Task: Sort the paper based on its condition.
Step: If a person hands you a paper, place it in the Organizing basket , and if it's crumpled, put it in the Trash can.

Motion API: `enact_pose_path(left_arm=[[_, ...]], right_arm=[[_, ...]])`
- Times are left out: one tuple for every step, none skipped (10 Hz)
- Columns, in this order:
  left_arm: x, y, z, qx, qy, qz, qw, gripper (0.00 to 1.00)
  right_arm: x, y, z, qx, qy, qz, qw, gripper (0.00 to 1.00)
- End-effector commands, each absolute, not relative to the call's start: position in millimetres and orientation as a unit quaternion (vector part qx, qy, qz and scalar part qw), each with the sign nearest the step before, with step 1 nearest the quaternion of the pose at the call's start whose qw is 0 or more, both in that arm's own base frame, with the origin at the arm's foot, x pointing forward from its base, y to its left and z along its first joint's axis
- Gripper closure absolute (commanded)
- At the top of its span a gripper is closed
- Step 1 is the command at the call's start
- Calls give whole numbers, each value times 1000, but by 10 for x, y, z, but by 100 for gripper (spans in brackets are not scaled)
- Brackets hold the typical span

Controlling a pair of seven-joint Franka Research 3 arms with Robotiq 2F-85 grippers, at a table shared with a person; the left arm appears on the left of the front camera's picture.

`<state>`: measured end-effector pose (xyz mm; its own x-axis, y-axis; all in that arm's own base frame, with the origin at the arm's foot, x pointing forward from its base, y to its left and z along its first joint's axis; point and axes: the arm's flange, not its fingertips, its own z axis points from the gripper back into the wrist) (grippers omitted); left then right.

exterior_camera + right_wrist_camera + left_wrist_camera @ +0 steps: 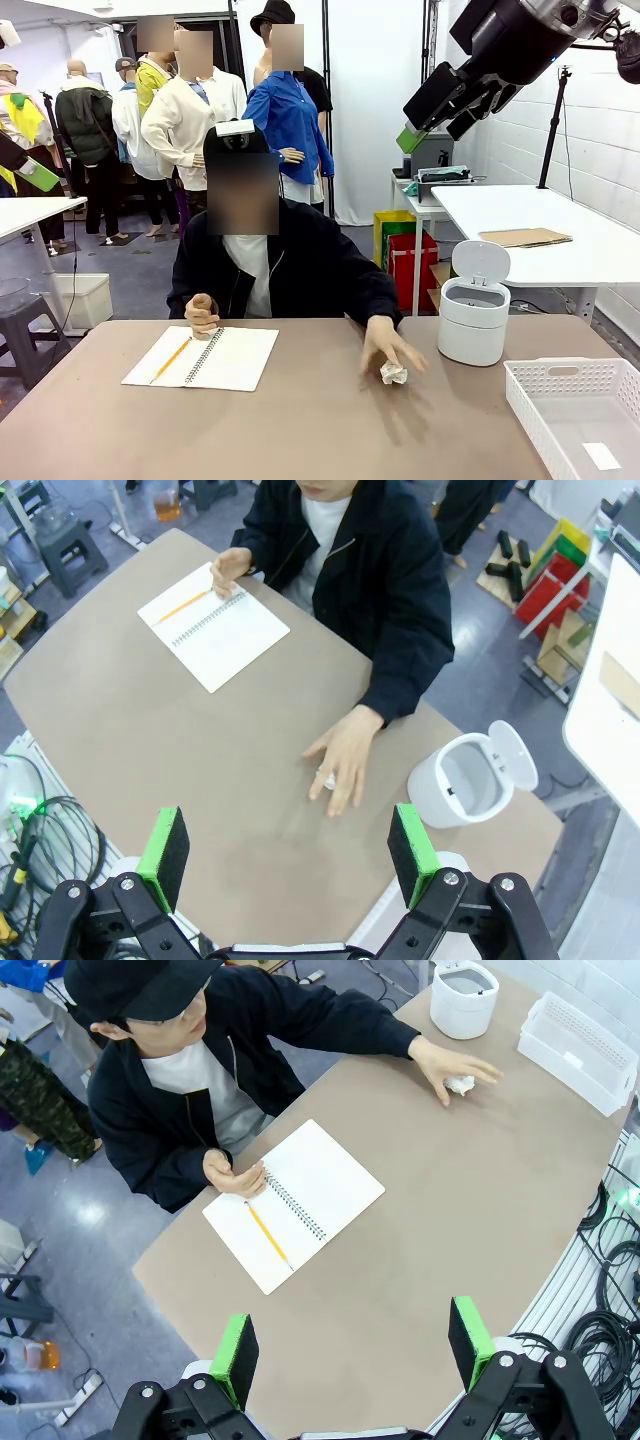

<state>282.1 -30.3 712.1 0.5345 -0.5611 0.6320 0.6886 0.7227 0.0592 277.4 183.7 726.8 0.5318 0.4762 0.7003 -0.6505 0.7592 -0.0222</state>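
A crumpled white paper wad [393,373] lies on the brown table [320,430], right of centre. The person's hand [385,345] rests on it with spread fingers. From above, the same wad [460,1084] [328,778] peeks out under that hand. My right gripper [440,125] hangs high over the table's right side, open, with nothing between its green pads [165,858]. My left gripper [353,1350] is also high above the table, open and empty.
A white spiral notebook [205,357] with a yellow pencil lies at the left, by the person's other hand. A white bin [473,320] with its lid up stands at the right. A white slotted basket [530,395] at the front right holds a small white slip.
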Motion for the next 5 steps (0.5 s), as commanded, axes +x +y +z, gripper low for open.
enact_pose_path(left_arm=[[2827, -286, 7118, -96, -322, -356, 872, 0], [2827, -286, 7118, -96, -322, -356, 872, 0], [2827, -286, 7118, -96, -322, -356, 872, 0], [2827, -286, 7118, -96, -322, -356, 872, 0], [2827, -286, 7118, -96, -322, -356, 872, 0]], right_arm=[[2773, 1837, 7268, 120, -359, 327, 866, 0], [2773, 1837, 7268, 120, -359, 327, 866, 0], [2773, 1837, 7268, 120, -359, 327, 866, 0], [2773, 1837, 7268, 120, -359, 327, 866, 0], [2773, 1837, 7268, 120, -359, 327, 866, 0]])
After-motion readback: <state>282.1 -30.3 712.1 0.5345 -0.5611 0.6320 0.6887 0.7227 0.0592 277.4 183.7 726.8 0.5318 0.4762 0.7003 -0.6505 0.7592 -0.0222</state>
